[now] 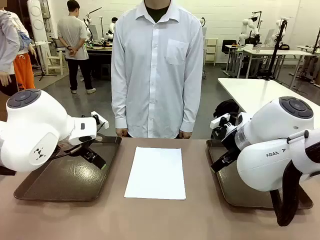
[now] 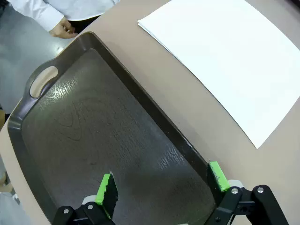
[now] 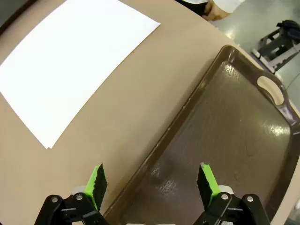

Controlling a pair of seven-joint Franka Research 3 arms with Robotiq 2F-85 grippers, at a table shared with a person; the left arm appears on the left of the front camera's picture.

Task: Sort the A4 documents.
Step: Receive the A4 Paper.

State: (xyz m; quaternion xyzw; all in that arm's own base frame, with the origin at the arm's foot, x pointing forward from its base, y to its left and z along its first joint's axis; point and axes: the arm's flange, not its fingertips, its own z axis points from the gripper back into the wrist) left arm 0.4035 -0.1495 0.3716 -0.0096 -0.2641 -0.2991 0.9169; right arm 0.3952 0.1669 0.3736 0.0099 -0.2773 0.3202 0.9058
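A4 documents point(image 1: 155, 172) stacked mid-frame between trays. Left gripper point(image 2: 162, 183) jaws apart over lower-left tray point(image 2: 93, 131); right gripper point(image 3: 151, 180) jaws apart, straddling lower-right tray point(image 3: 234, 131) rim.

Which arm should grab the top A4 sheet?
Right, marginally. The open right hand straddles the inner rim of the right tray, one finger over bare table toward the A4 documents; the open left hand hangs over the left tray. Close call.
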